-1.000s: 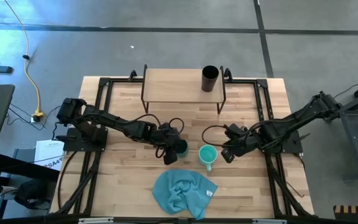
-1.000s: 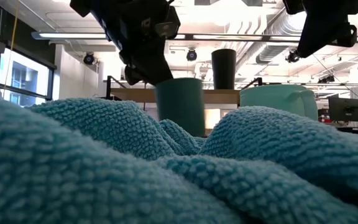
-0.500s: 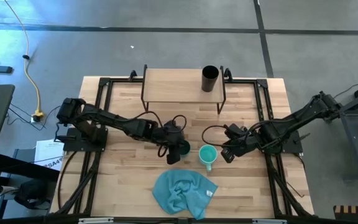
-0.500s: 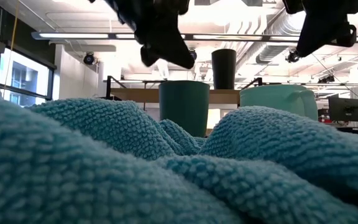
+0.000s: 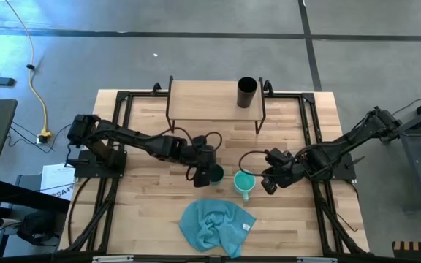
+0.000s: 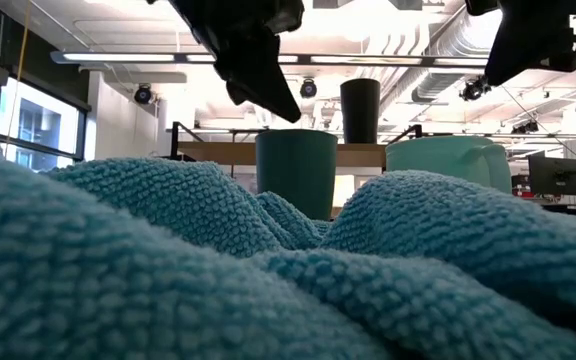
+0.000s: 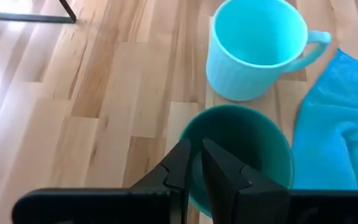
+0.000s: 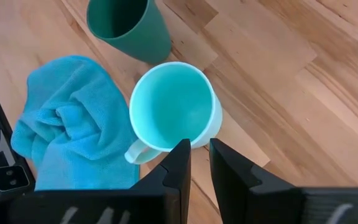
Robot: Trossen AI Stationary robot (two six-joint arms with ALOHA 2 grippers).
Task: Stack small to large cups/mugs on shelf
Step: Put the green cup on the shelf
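Three cups are seen, none nested yet. Left tool (image 5: 205,169) is hung just above the dark teal cup (image 5: 212,174) at bench centre, w/ fingers (image 7: 182,169) nearly together over the near rim, both still above it and neither inside the cup; a rim pinch is prob. being set up, but the cup isn't gripped and rests on the bench (image 5: 145,183). Just right of it the turquoise mug (image 5: 243,180) is stood upright, handle toward the blue cloth (image 5: 216,225) at the near edge. Right tool (image 5: 268,181) is poised over the mug's right rim, fingers (image 8: 180,163) slightly apart, nothing held. Black cup (image 5: 247,93) is already stood on the shelf (image 5: 203,98) at far right, presumably as the stack's target.
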